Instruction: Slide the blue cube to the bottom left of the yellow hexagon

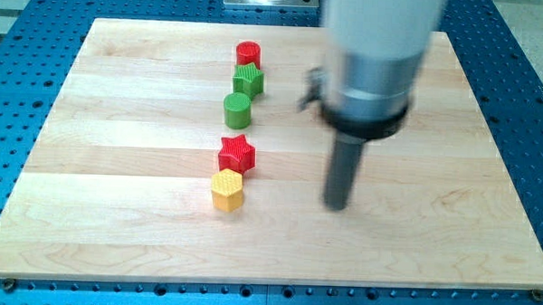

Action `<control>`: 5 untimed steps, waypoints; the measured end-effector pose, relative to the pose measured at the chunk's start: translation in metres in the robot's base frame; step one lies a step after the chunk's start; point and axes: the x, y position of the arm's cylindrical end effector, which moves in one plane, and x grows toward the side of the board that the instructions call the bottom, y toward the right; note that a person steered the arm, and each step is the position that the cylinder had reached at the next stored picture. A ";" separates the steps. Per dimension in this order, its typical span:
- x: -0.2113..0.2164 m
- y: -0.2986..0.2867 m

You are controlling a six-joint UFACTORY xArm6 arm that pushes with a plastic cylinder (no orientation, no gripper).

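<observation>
my tip [337, 205] stands well right of the yellow hexagon [227, 190].

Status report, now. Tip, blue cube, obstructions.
My tip on the board, right of yellow hexagon. Blue cube not visible. Red star touches hexagon's top side.

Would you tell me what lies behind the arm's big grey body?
Only bare wooden board shows around the arm. It may hide the blue cube, which shows nowhere. My tip is right of the yellow hexagon.
</observation>
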 end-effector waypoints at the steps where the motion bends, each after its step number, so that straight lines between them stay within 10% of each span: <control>1: -0.086 0.092; 2: -0.156 0.171; 5: -0.285 0.163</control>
